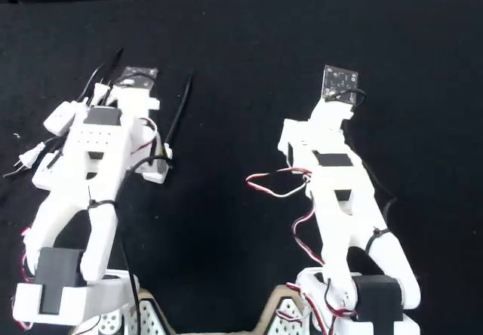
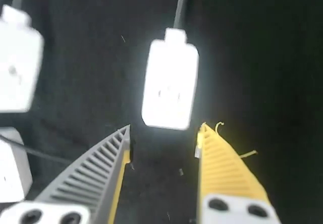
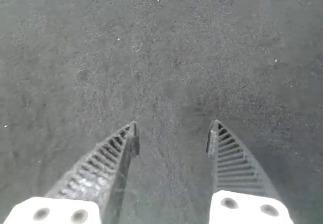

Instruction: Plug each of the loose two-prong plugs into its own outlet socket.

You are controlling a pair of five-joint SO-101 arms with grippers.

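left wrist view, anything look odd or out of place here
Thin yellow wisps curl off the yellow finger of the left end effector, like stray plastic strands. The white rectangular outlet block ahead lies flat on the black cloth with nothing plugged in; nothing else stands out.

Outlet socket (image 2: 17, 67) cut by edge

The table (image 1: 249, 48) has a black surface. A white two-prong plug (image 1: 29, 158) and a black cable (image 1: 179, 112) lie on it at one side. A white outlet socket (image 2: 170, 85) also lies flat on it.
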